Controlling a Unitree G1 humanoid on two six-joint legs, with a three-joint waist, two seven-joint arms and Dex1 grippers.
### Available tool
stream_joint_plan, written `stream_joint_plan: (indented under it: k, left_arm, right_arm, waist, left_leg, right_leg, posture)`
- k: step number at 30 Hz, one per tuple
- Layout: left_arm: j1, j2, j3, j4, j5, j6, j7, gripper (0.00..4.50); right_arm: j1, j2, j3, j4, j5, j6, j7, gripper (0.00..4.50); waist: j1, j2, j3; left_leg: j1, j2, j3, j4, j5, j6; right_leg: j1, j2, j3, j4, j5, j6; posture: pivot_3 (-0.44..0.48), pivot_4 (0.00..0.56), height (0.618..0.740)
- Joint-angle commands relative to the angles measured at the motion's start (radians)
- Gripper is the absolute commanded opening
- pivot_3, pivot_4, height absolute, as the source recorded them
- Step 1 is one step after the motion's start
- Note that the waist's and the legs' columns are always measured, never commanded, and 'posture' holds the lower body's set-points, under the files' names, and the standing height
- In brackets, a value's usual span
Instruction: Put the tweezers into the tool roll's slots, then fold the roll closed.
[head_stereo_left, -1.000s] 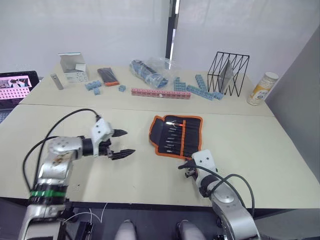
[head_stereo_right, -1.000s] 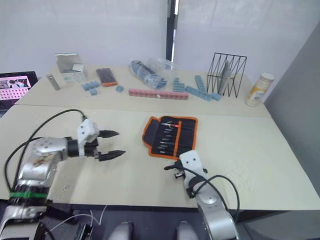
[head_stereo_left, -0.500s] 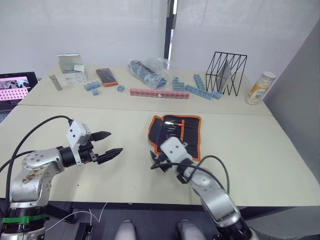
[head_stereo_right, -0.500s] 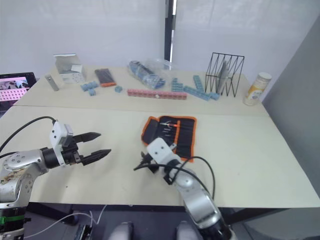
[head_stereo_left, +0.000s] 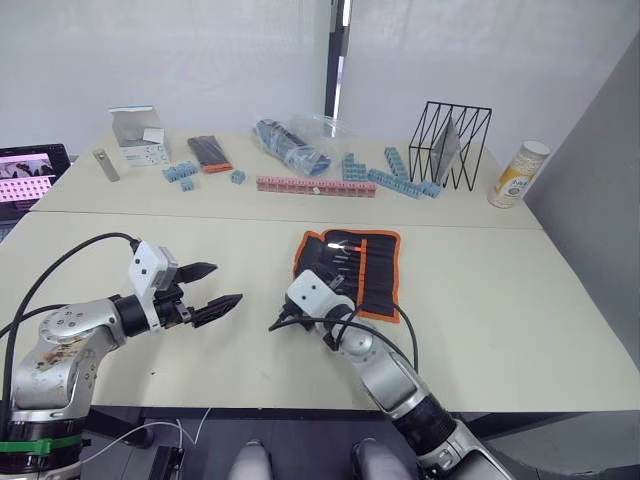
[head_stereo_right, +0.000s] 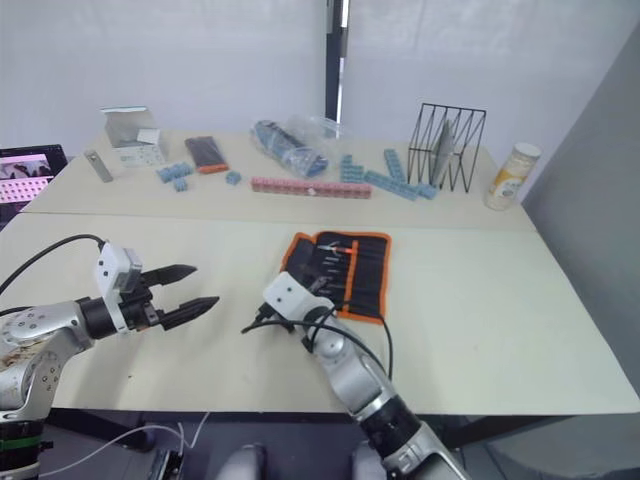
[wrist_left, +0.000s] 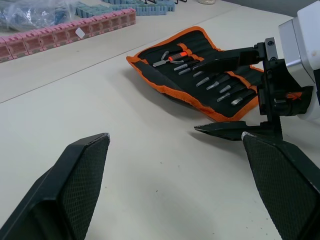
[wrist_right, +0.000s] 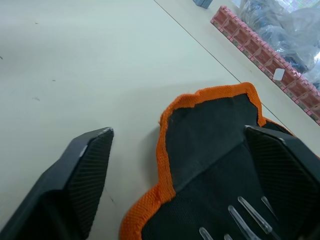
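So the tweezers (wrist_left: 220, 82) looked already slotted into the tool roll (head_stereo_left: 352, 272) lying open mid-table, both the left gripper (head_stereo_left: 214, 286) and right gripper (head_stereo_left: 283, 318) spread empty, only folding left.

A: What kind of place is seen?
B: A lab or test room: plain tables (head_stereo_left: 520, 300), white curtained walls, a laptop (head_stereo_left: 30, 172), scattered blue blocks (head_stereo_left: 398, 182), a wire rack (head_stereo_left: 455, 145).
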Motion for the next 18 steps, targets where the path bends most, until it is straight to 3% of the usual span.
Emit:
stream_joint_plan:
  k: [1, 9, 10, 14, 18]
  left_arm:
    - [-0.015, 0.01, 0.003, -0.04, -0.013, -0.006, 0.025, 4.5]
    - [-0.022, 0.015, 0.005, -0.043, -0.015, -0.007, 0.056, 4.5]
    - [-0.024, 0.015, 0.004, -0.04, -0.015, -0.008, 0.057, 4.5]
    - [-0.033, 0.018, -0.01, -0.021, 0.001, -0.03, 0.054, 4.5]
    - [-0.036, 0.063, -0.033, 0.071, 0.074, -0.152, 0.0, 4.5]
  right_arm:
    - [-0.025, 0.016, -0.028, 0.012, -0.009, -0.037, -0.02, 3.01]
    - [-0.023, 0.029, -0.044, 0.033, -0.011, -0.048, -0.025, 0.22]
    - [-0.019, 0.029, -0.045, 0.027, -0.009, -0.046, -0.023, 0.04]
    - [0.013, 0.025, -0.056, -0.016, 0.017, -0.044, 0.005, 0.04]
    - [0.095, -0.026, -0.029, -0.116, 0.073, -0.125, 0.122, 0.04]
  waist:
    - [0.0, 0.0, 0.0]
    - [0.0, 0.0, 0.0]
    - [0.0, 0.0, 0.0]
    - [0.002, 0.0, 0.0]
    - [0.001, 0.0, 0.0]
  left_leg:
    - [0.0, 0.0, 0.0, 0.0, 0.0, 0.0]
    - [0.0, 0.0, 0.0, 0.0, 0.0, 0.0]
    - [0.0, 0.0, 0.0, 0.0, 0.0, 0.0]
    - [0.0, 0.0, 0.0, 0.0, 0.0, 0.0]
    - [0.0, 0.0, 0.0, -0.001, 0.0, 0.0]
  right_leg:
    - [0.0, 0.0, 0.0, 0.0, 0.0, 0.0]
    - [0.0, 0.0, 0.0, 0.0, 0.0, 0.0]
    - [0.0, 0.0, 0.0, 0.0, 0.0, 0.0]
    - [0.0, 0.0, 0.0, 0.0, 0.0, 0.0]
    - [0.0, 0.0, 0.0, -0.001, 0.0, 0.0]
  posture:
    - [0.0, 0.15, 0.74]
    - [0.0, 0.15, 0.74]
    - [0.0, 0.15, 0.74]
    - [0.0, 0.15, 0.74]
    - [0.0, 0.15, 0.74]
